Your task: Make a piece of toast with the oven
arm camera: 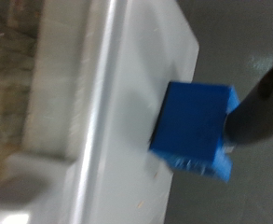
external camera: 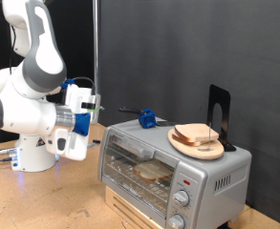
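The silver-grey oven (external camera: 168, 167) stands at the exterior view's lower right with its glass door shut. Through the glass a tan piece of toast (external camera: 151, 173) lies on the wire rack. A small red light (external camera: 185, 179) shows above the round knobs (external camera: 182, 198). My gripper (external camera: 86, 107) hangs on the white and blue hand just to the exterior view's left of the oven, near its top corner; nothing shows between its fingers. In the wrist view no fingers show, only the oven's grey top (arm camera: 127, 93) and a blue block (arm camera: 197, 126).
A plate with piled bread slices (external camera: 197, 139) sits on the oven's top, beside a black stand (external camera: 218, 113). The blue block (external camera: 147, 119) with a dark handle sits at the oven's back edge. The arm's white base (external camera: 30, 153) stands on the wooden table.
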You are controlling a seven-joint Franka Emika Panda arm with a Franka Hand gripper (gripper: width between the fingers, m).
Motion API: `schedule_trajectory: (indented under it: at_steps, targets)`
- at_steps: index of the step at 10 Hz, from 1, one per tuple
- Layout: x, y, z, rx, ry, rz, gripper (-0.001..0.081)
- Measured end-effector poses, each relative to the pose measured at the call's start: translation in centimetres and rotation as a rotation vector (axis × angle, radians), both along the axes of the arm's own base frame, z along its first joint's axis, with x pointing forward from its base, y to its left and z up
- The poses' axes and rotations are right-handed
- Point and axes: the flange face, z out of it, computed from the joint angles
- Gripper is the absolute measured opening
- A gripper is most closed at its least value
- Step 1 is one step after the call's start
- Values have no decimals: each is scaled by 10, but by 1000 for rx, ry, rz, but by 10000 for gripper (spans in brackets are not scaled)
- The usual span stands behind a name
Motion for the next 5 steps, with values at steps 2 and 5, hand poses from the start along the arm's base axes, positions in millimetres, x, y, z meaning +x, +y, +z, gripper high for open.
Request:
schedule_trajectory:
  at_steps: [2, 5]
  targets:
    - [21, -23, -5, 6, 19, -34, 808]
    - [66, -45, -13, 11, 9, -50, 808]
